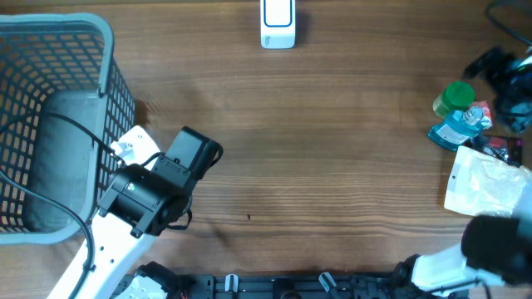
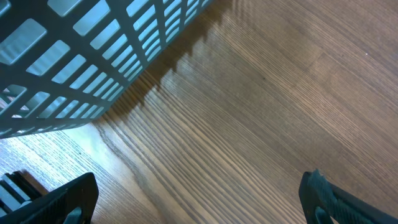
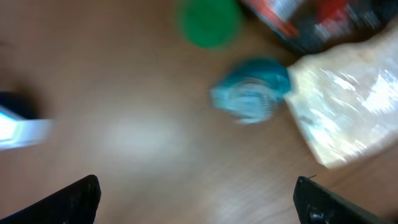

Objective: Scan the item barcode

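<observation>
Near edge first: your left gripper (image 2: pixel 199 202) is spread fully wide. Its wrist view shows only bare table (image 2: pixel 261 106) between the jaws, so it holds nothing. The left arm (image 1: pixel 145 195) sits at the near-left, tip angled out over the table just beside the basket (image 1: pixel 104 50). The basket's mesh wall fills the upper left of that wrist view, and the basket is empty. Your right gripper (image 3: pixel 199 202) is also wide open and empty, hanging above the table. That wrist view is blurred, so no fine detail there. The right arm (image 1: pixel 465 262) reaches out along the right side, partly out of the overhead view. The items are all in one cluster on the right side, none held. Nearest is a clear bag (image 1: pixel 486 187). Just beyond it lies a teal bottle (image 1: pixel 457 129), touching the bag's corner in the right wrist view. Then comes a green-capped bottle (image 1: pixel 455 97), close beside the teal one. A red and black pack (image 1: pixel 499 149) lies next to the bag's far end. No barcode is readable in any view. Farthest out, the white and blue scanner (image 1: pixel 278 23) sits at the far edge, near centre, well apart from the items and both grippers.
</observation>
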